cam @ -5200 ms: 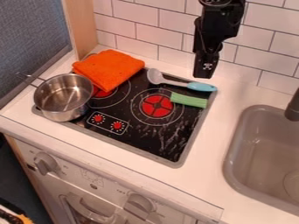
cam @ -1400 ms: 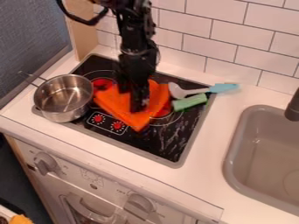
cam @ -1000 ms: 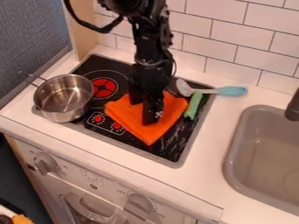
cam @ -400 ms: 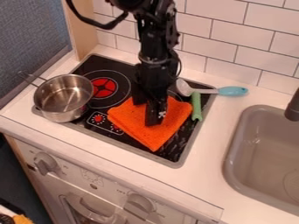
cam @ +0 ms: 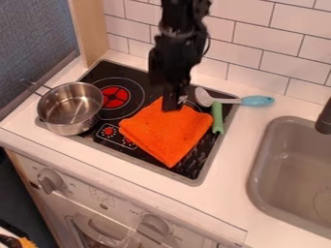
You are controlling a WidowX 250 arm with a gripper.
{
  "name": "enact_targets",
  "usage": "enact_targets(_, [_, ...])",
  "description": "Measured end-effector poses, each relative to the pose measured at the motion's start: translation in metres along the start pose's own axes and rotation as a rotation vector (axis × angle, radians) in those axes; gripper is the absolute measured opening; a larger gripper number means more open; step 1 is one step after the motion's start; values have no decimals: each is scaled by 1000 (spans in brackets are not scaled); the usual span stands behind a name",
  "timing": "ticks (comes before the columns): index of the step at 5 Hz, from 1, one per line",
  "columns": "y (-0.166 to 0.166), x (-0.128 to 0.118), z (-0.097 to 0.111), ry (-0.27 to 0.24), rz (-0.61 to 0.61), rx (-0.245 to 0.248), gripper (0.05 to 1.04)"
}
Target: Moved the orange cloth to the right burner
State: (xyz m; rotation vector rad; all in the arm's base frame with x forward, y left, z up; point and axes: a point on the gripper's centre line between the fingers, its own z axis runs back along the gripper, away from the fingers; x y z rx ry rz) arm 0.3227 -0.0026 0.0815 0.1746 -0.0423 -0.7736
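The black gripper (cam: 164, 92) is over the back part of the cooktop, open, its lower fingertip in front of the cloth's back corner. The orange cloth (cam: 167, 133) lies folded and flat on the right half of the black cooktop (cam: 200, 157), covering the red centre of the right burner. A bit of that burner's ring (cam: 191, 103) shows behind the cloth. The left burner (cam: 114, 97) is uncovered, with its red centre in view.
A metal pot (cam: 69, 107) stands on the cooktop's left edge. A green object (cam: 217, 117) touches or nearly touches the cloth's right corner. Behind it lies a spoon with a blue handle (cam: 257, 100). The grey sink (cam: 291, 169) is at the right.
From the back left, the cloth has come forward and right onto the right burner. The gripper has since lifted away from it. The green object has turned, and the spoon has shifted right.
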Motion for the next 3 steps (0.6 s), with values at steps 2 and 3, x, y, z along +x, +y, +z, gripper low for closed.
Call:
enact_targets(2, [-6,-5,26,-60,40,52,1000])
enact_targets(3, [-6,-4,26,-63,44,52,1000])
